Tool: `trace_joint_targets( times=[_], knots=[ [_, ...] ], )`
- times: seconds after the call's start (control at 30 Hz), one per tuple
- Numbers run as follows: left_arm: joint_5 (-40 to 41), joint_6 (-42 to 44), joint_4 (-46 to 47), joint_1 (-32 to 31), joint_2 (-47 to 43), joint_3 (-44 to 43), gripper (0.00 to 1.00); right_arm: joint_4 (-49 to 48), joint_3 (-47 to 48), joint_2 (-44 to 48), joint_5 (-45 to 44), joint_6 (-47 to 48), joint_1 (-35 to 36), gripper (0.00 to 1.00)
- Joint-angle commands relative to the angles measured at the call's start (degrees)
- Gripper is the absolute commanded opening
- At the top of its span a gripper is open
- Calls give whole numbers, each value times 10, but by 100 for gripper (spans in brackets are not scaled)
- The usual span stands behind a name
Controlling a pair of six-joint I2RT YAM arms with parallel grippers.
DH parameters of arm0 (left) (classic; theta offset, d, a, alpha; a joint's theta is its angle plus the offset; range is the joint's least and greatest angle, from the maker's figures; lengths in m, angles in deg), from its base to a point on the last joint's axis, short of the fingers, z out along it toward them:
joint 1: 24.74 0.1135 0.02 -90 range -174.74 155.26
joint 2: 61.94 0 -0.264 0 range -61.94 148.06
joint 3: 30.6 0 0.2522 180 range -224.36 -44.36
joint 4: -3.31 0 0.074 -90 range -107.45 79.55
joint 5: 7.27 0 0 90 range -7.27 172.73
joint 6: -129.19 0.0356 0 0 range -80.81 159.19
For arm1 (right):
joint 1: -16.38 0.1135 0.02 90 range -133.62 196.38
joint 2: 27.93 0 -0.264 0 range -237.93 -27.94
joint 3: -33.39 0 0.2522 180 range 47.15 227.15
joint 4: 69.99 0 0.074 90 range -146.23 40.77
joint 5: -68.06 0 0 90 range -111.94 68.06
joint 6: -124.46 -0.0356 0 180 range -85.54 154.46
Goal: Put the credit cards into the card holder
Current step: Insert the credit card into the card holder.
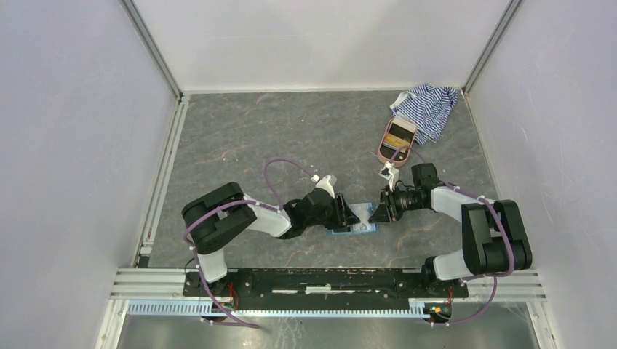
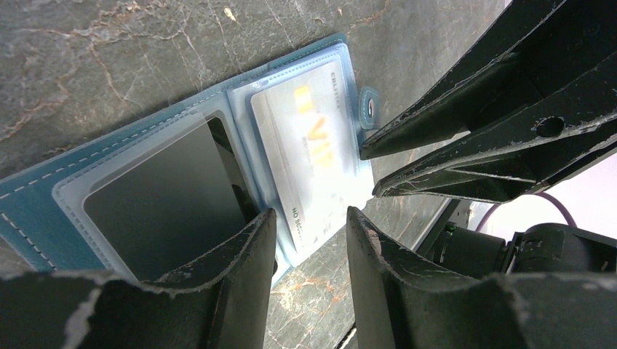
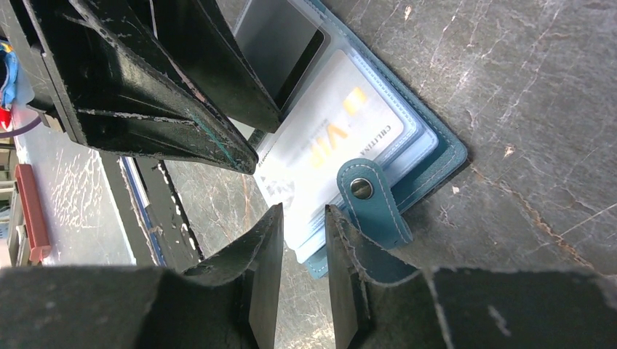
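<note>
The teal card holder [image 1: 360,222] lies open on the table between my two grippers. In the left wrist view its teal cover [image 2: 44,196] carries clear sleeves: a dark credit card [image 2: 167,203] in one, a white card with gold VIP lettering [image 2: 313,160] in the other. My left gripper [image 2: 311,218] is open, with its tips over the holder's near edge and one finger over the dark card's sleeve. My right gripper [image 3: 304,212] is open by a narrow gap, its tips at the sleeve edge beside the snap tab [image 3: 367,200]. Neither gripper holds anything.
A pink oval case [image 1: 398,138] and a blue-white striped cloth [image 1: 428,109] lie at the back right. White walls with metal rails enclose the grey stone table [image 1: 276,138]. The two grippers' tips stand very close, facing each other.
</note>
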Motion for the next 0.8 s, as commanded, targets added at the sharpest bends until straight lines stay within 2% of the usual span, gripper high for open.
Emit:
trace_joint_targets(
  times=[0.0, 0.4, 0.77],
  knots=[
    [9, -6, -20, -4, 17, -11, 48, -14, 1, -2, 2, -10, -4, 34],
    [7, -6, -19, -3, 22, -12, 48, -11, 6, -43, -4, -12, -5, 39],
    [3, -7, -20, -4, 29, -13, 42, -19, 1, -3, -41, -11, -12, 44]
  ],
)
